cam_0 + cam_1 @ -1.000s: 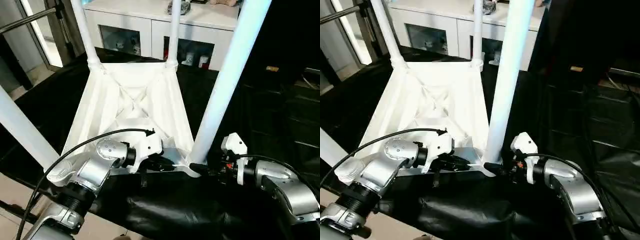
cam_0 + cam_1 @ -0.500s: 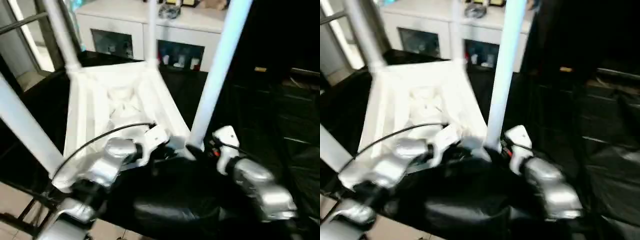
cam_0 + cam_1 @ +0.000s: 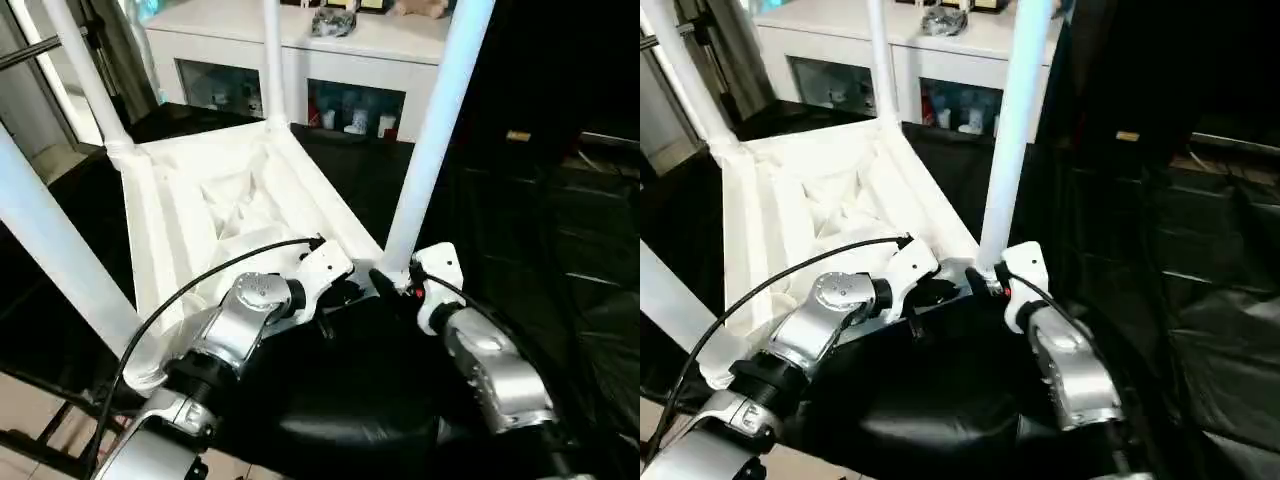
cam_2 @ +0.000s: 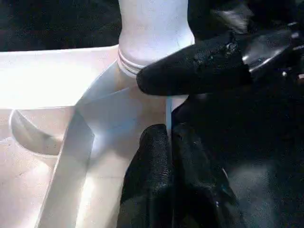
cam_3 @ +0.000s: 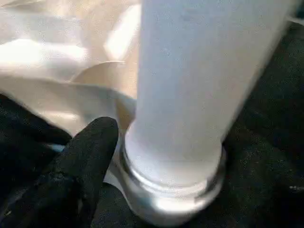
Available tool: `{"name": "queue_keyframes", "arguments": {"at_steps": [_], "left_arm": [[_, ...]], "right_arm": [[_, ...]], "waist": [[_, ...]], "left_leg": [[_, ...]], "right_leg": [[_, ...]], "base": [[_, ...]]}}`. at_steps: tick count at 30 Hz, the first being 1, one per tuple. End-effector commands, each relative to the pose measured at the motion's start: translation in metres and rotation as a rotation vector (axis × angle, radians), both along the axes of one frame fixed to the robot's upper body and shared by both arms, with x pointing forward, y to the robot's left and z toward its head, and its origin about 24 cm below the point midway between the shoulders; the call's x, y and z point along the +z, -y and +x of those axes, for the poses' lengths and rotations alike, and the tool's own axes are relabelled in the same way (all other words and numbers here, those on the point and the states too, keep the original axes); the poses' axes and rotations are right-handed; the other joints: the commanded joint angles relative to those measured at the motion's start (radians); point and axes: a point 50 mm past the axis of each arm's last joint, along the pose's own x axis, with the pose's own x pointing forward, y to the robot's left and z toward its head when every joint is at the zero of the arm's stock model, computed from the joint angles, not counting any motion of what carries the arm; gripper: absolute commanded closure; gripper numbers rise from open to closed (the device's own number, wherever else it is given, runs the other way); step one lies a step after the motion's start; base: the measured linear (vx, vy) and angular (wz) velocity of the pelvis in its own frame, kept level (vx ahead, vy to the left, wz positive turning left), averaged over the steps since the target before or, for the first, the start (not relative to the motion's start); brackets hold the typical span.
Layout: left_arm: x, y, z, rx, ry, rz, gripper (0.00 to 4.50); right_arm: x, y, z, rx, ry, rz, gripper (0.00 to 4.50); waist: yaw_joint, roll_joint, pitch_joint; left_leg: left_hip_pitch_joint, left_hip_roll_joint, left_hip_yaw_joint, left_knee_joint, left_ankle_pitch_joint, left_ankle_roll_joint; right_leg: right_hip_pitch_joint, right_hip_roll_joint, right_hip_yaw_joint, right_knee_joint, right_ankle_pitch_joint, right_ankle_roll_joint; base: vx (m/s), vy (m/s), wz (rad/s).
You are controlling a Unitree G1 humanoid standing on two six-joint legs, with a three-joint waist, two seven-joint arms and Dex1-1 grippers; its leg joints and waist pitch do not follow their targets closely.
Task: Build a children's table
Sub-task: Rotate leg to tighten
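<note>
The left gripper [image 4: 168,142] pinches the table top's [image 3: 190,200] near rim; the right gripper [image 3: 392,283] (opening unclear) touches the near right leg [image 3: 432,140].

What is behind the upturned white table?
Behind the table top stands a white cabinet with glass doors; small items sit behind the glass and on its top. The table legs cover parts of it.

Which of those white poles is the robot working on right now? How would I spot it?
Find the white table top lying upside down on the black cloth, a leg standing at each corner. Go to the near corner on the robot's right side. That leg alone has both claws at its base: the left claw and right claw.
</note>
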Motion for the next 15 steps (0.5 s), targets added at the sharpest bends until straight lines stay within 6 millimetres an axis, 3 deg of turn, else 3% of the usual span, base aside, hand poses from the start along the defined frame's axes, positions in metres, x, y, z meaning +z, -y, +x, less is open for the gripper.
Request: {"name": "queue_keyframes", "arguments": {"at_steps": [1,5,11,13,15], "left_arm": [[0.01,0.018,-0.012,-0.182,0.016,-0.072,4.5],[0.01,0.005,-0.02,-0.279,-0.011,-0.066,4.5],[0.011,-0.012,-0.025,-0.342,-0.042,-0.057,4.5],[0.012,-0.016,-0.026,-0.354,-0.052,-0.056,4.5],[0.013,-0.019,-0.027,-0.361,-0.058,-0.057,4.5]], "right_arm": [[-0.008,-0.015,-0.01,0.168,-0.06,0.002,0.81],[0.005,0.001,-0.009,0.254,-0.044,0.007,0.81],[0.015,0.017,-0.019,0.428,-0.078,0.019,0.81],[0.016,0.019,-0.024,0.473,-0.094,0.017,0.81],[0.017,0.02,-0.027,0.501,-0.106,0.027,0.96]], "waist": [[0.006,-0.012,-0.039],[0.017,-0.009,-0.04],[0.022,-0.01,-0.043],[0.025,-0.016,-0.043],[0.028,-0.014,-0.042]], "left_leg": [[-0.008,0.031,-0.007,-0.061,-0.227,0.046],[-0.005,0.036,-0.008,-0.062,-0.225,0.054],[-0.006,0.036,-0.006,-0.054,-0.183,0.073],[-0.007,0.036,-0.005,-0.054,-0.179,0.077],[-0.006,0.036,-0.005,-0.055,-0.183,0.077]], "right_leg": [[0.047,-0.063,0.042,-0.089,-0.233,-0.15],[0.045,-0.064,0.042,-0.085,-0.22,-0.161],[0.05,-0.062,0.04,-0.07,-0.094,-0.209],[0.053,-0.063,0.039,-0.071,-0.104,-0.206],[0.05,-0.064,0.04,-0.072,-0.13,-0.201]], "base": [[0.0,0.0,0.0],[0.0,0.0,0.0],[0.0,0.0,0.0],[0.0,0.0,0.0],[0.0,0.0,0.0]]}}
